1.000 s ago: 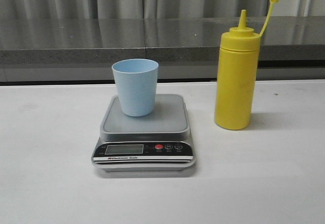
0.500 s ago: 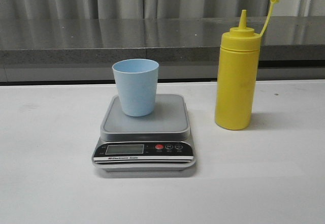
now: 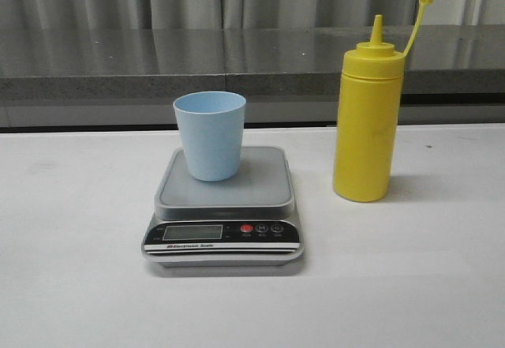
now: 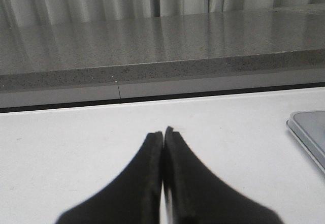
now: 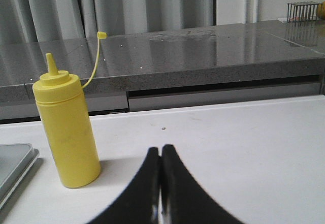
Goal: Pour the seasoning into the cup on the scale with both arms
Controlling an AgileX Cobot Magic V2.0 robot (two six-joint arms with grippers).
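Note:
The pale blue cup (image 3: 210, 135) stands upright on the back left of the silver-grey scale (image 3: 252, 194) in the middle of the white table. The yellow seasoning bottle (image 3: 365, 119) stands upright to the scale's right, its cap strap hanging open. Neither arm shows in the front view. My left gripper (image 4: 163, 132) is shut and empty over bare table, with the scale's corner (image 4: 310, 132) off to one side. My right gripper (image 5: 160, 149) is shut and empty, with the bottle (image 5: 67, 132) standing apart from it and the scale's edge (image 5: 15, 165) beyond.
A grey stone ledge (image 3: 237, 64) runs along the back of the table, with grey curtains behind it. A small wire rack (image 5: 303, 10) sits far off on the ledge in the right wrist view.

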